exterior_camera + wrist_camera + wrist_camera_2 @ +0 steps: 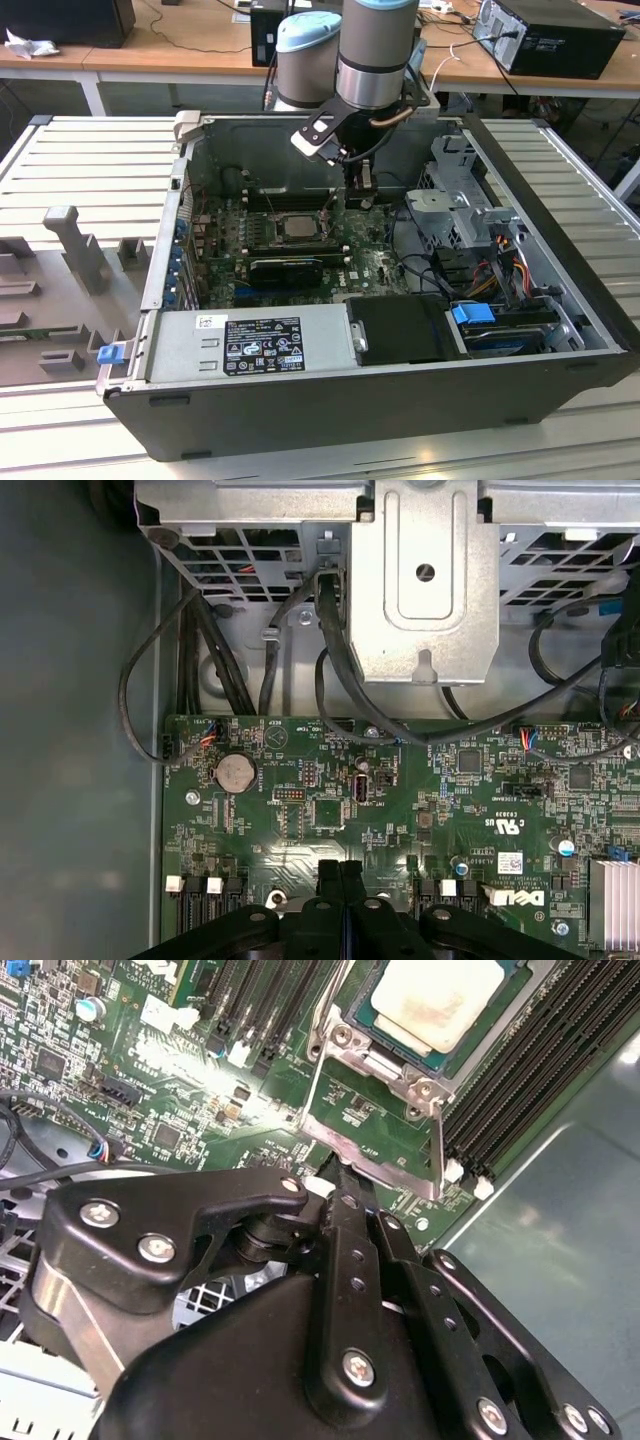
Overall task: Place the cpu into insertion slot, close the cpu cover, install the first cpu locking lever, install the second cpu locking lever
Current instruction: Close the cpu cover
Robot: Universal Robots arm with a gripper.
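Slatted bench [90,150] (desks [190,50] behind) bears case [400,400]; gripper [340,1167] at cpu cover [392,1168].

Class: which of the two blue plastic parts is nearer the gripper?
The blue tab on the drive, exterior view's right; the blue clip at the case's outer corner is farther from the gripper.

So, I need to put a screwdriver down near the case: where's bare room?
The ribbed table at the exterior view's left, beyond the grey fixtures, and at its right beside the case. Inside is crowded: gripper over the motherboard, cables by the drive cage.
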